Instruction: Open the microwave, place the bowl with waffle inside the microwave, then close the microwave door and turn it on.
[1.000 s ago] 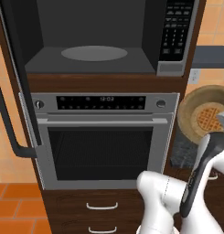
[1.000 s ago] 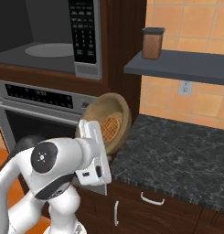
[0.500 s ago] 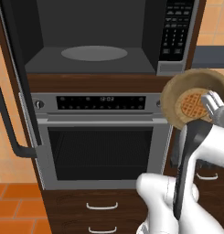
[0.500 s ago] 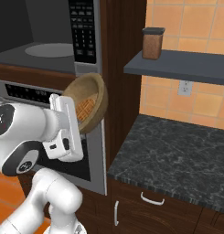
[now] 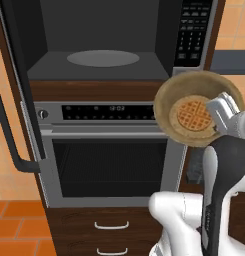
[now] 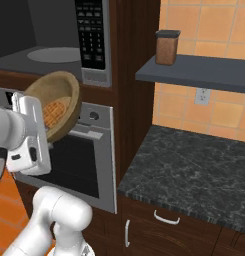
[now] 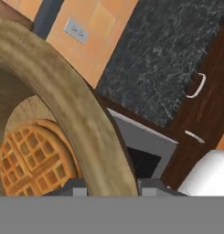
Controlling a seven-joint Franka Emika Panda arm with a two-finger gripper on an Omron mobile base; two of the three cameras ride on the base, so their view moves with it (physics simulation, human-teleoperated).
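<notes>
Gripper [image 5: 220, 114] clamped on rim of bowl with waffle [image 5: 196, 114], tilted steeply, held in air before oven's upper right corner; microwave [image 5: 101, 40] open above.

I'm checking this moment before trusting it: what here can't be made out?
- The claw's grip: hand view, its tips are cut off at the bottom, astride the bowl's rim.
- Keypad labels: left base view, too small to read.
- Microwave door: left base view, cut by the left edge; its window is unseen.
- Jar contents: right base view, only brown shows.
</notes>
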